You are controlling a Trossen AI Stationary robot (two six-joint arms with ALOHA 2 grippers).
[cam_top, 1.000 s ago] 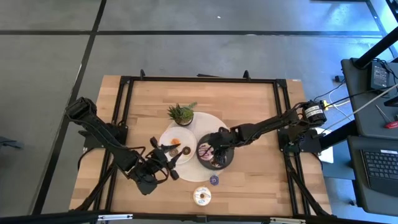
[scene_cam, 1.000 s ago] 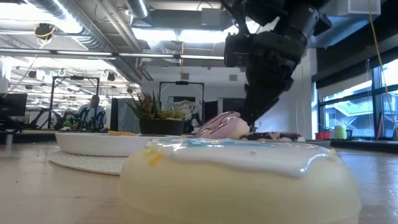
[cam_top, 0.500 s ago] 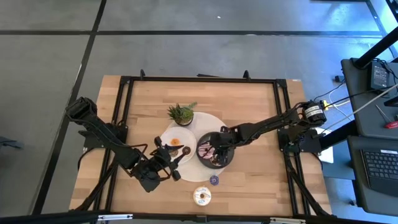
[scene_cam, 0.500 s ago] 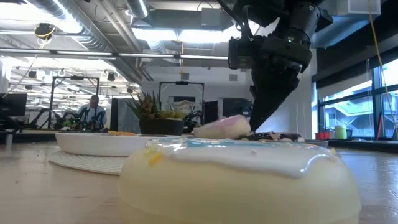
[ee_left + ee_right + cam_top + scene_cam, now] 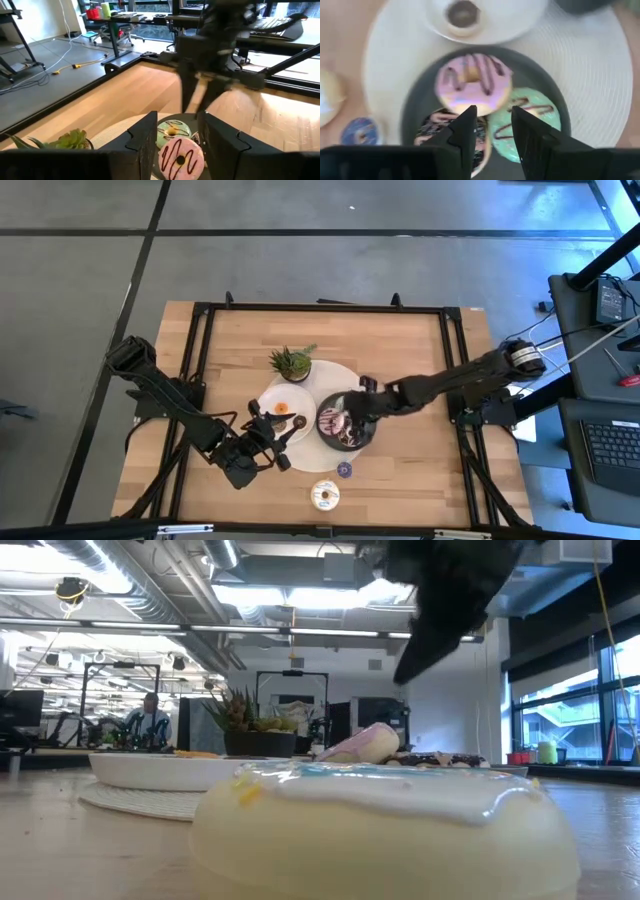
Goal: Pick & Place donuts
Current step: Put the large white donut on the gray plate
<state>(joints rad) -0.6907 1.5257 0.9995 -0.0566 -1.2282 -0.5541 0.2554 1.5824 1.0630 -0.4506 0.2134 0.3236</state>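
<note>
**Q:** Wooden table (image 5: 400,350), seen from above: where do the donuts lie?

**A:** Three large ones share the dark grey plate (image 5: 410,115) near the table's middle: the pink donut (image 5: 472,82), the green donut (image 5: 527,122) touching it, and the chocolate-sprinkled donut (image 5: 432,129). The white plate (image 5: 300,395), just beside it toward the left edge, carries the orange mini donut (image 5: 283,406) and the brown mini donut (image 5: 462,14). Both plates rest on the round woven mat (image 5: 335,375). The purple mini donut (image 5: 344,469) and the white-iced donut (image 5: 324,496) lie on bare wood by the front edge. The potted plant (image 5: 291,362) stands at the mat's far side.

**Q:** And the grippers?

**A:** The right gripper (image 5: 492,112) hangs above the dark plate, fingers spread, with nothing between them. The left gripper (image 5: 180,120) is held high at the front-left side of the white plate, pointed toward the dark plate. Its fingers are also spread and empty.

**Q:** Which step is in hand?

**A:** Judged from this, a gap between placements: the plates are partly filled and two donuts remain on the wood.

**Q:** What does the next move call for?

**A:** Probably a reach toward the front edge, a descent with the fingers straddling one loose ring, and a close across its body. The purple mini donut is small and needs careful centring.
</note>
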